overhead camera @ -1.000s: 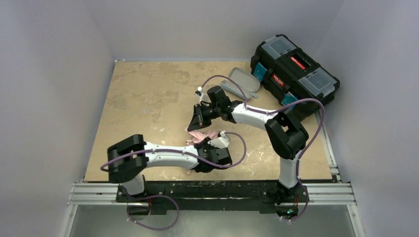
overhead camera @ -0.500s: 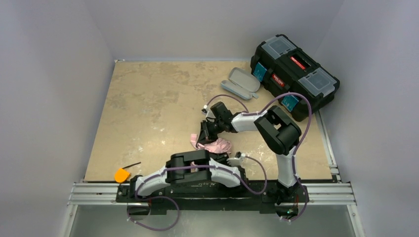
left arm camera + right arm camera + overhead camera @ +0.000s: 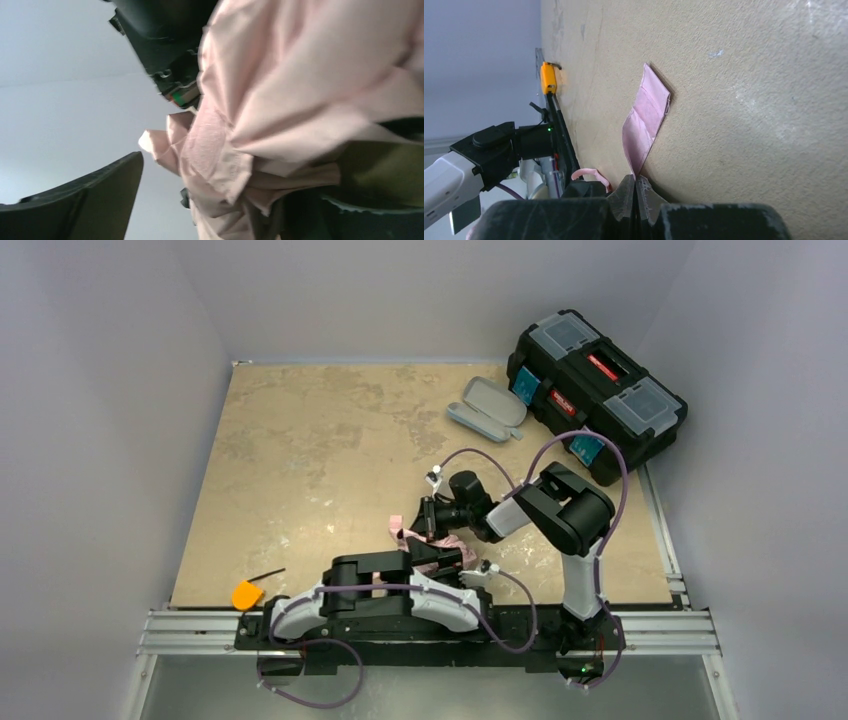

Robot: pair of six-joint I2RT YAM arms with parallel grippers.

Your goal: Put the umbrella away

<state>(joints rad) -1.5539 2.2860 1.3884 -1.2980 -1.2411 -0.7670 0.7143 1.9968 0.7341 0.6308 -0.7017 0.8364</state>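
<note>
The umbrella (image 3: 432, 538) lies as a crumpled pale pink bundle near the table's front edge, between both grippers. In the left wrist view its fabric (image 3: 280, 100) fills the right side. My left gripper (image 3: 240, 192) is open, jaws wide, with fabric lying between them and the left finger (image 3: 85, 200) clear of it. My right gripper (image 3: 636, 181) is shut on a thin pink flap of the umbrella (image 3: 646, 120) that stretches over the table. In the top view the right gripper (image 3: 427, 518) sits just behind the bundle and the left gripper (image 3: 440, 554) just in front.
An open grey oval case (image 3: 488, 406) lies at the back right, beside a black toolbox (image 3: 597, 390). An orange object (image 3: 245, 594) and a thin black stick (image 3: 268, 574) sit at the front left. Grey walls enclose the table (image 3: 300, 440).
My left arm has folded back toward its base, uncovering the orange object. The right gripper has drawn nearer and rightward, pulling the pink fabric with it.
</note>
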